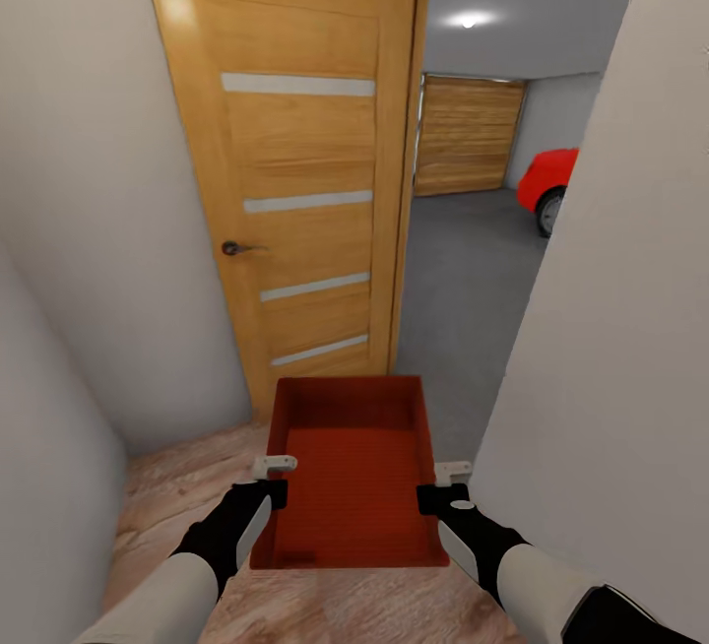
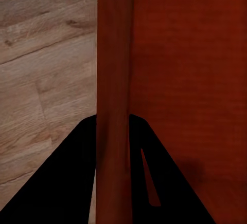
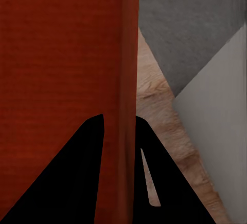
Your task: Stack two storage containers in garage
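The storage container [image 1: 354, 486] rides between both arms before the garage door [image 1: 295, 181]; left gripper [image 1: 274, 480] and right gripper [image 1: 445, 484] fingers pinch its thin side walls; it looks light, rigid, slippery.

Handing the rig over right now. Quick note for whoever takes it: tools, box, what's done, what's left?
Left tool: shut on the left wall of the storage container; the left wrist view shows the wall pinched between its fingers.
Right tool: shut on the right wall, same grip.
Container: carried level between both arms, above the wood-plank floor, facing the open door.
Garage: grey concrete floor and red car visible through the doorway.
Done: one container picked up and brought to the doorway.
Left: drive through, set it down on the concrete. The second container's whereabouts can't be told from here.
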Tool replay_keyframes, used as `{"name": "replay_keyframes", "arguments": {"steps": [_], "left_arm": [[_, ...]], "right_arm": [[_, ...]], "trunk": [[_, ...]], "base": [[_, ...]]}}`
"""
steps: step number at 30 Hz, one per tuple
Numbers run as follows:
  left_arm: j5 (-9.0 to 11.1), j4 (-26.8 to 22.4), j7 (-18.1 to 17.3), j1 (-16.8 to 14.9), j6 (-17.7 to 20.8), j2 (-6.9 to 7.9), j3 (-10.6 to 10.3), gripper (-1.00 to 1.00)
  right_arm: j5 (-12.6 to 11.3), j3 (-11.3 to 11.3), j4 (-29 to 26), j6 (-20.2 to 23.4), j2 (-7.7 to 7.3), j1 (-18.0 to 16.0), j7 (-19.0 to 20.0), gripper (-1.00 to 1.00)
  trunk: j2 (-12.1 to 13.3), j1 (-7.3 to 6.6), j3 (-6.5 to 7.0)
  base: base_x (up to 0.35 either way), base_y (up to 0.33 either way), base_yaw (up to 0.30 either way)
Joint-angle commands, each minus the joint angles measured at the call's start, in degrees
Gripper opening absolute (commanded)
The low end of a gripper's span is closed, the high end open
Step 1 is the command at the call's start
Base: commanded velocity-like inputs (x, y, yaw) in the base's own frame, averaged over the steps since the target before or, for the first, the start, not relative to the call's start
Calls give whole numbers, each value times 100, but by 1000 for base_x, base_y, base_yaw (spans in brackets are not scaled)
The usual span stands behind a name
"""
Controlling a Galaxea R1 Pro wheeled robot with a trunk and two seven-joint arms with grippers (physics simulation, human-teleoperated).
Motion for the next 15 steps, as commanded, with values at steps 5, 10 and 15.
{"name": "replay_keyframes", "arguments": {"steps": [5, 10, 15], "left_arm": [[-78, 38, 49, 3, 54, 58, -16, -100], [-77, 38, 49, 3, 53, 58, -16, -100], [-77, 38, 49, 3, 56, 58, -16, -100]], "right_arm": [[87, -182, -13, -17, -80, -14, -158, -100], [87, -182, -13, -17, -78, -14, -158, -100], [88, -182, -13, -17, -88, -14, -158, -100]], "trunk": [[-10, 5, -10], [-10, 5, -10], [-10, 5, -10]], "base": [[240, 225, -148], [240, 217, -12], [242, 217, -1]]}}
